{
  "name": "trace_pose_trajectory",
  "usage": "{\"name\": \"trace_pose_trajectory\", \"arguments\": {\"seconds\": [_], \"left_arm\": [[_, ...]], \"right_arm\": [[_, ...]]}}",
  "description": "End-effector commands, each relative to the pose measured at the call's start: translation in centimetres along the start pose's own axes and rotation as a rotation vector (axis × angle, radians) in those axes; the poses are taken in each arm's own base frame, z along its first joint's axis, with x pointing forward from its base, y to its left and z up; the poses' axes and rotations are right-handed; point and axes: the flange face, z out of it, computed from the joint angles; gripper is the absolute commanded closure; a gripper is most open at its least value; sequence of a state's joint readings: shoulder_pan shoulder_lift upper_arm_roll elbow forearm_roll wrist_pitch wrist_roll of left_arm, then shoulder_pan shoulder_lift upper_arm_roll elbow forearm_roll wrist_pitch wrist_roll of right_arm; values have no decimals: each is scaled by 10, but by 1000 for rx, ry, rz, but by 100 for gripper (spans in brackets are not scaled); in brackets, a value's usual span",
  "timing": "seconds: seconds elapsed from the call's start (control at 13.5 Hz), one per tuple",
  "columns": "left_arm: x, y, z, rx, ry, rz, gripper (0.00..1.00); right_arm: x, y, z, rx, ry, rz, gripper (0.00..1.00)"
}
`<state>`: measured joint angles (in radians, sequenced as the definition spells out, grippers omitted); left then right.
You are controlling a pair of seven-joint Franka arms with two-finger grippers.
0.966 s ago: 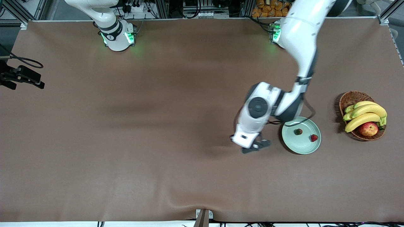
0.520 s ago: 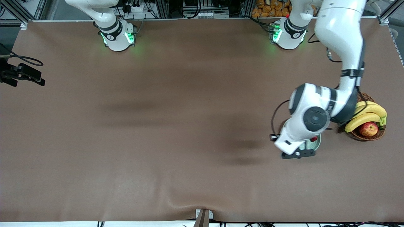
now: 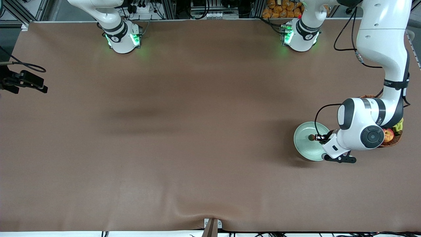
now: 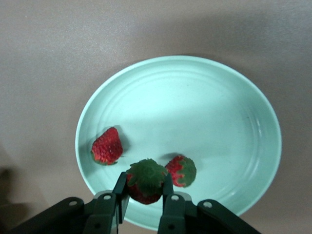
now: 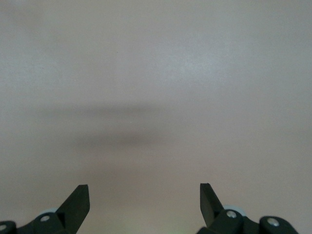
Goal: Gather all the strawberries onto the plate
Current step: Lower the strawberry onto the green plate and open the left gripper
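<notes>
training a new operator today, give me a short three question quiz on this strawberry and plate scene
1. True or false: the left gripper is shut on a small red strawberry with a green leafy cap above the round pale mint-green plate.
2. How many strawberries already lie on the plate? A) none B) two C) four
3. Fill in: the right gripper, over bare brown table, has its fingers ____.

Key
1. True. The fingers pinch the berry, not yet released.
2. B. One berry lies near the rim, another beside the held one.
3. Open. That arm waits, holding nothing.
</notes>
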<state>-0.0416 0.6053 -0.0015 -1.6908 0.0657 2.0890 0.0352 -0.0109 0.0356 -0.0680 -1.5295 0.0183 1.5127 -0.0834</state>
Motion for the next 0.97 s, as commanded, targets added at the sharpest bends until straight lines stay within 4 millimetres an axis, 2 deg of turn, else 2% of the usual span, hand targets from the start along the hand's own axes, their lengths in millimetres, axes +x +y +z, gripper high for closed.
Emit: {"name": "trace_pose_trajectory", "arguments": {"seconds": [0.0, 0.07, 0.15, 0.3, 0.37, 0.52, 0.74, 0.89], "left_arm": [[3, 14, -8, 18, 38, 25, 71], [5, 14, -6, 18, 46, 26, 33], [4, 15, -10, 18, 53, 26, 0], [4, 17, -25, 25, 72, 28, 0], [2, 12, -36, 23, 85, 19, 0], [-1, 9, -73, 27, 109, 16, 0], [-10, 4, -150, 29, 80, 2, 0], [-27, 3, -209, 16, 77, -19, 0]], "right_arm": [[-1, 5, -4, 11, 17, 13, 0], [-2, 11, -4, 13, 16, 33, 0], [-3, 16, -4, 17, 14, 60, 0], [-3, 16, -3, 19, 13, 74, 0], [-3, 16, -4, 19, 13, 74, 0], [-4, 16, -3, 19, 10, 74, 0], [-3, 13, -2, 19, 6, 97, 0], [-3, 11, -1, 19, 2, 112, 0]]}}
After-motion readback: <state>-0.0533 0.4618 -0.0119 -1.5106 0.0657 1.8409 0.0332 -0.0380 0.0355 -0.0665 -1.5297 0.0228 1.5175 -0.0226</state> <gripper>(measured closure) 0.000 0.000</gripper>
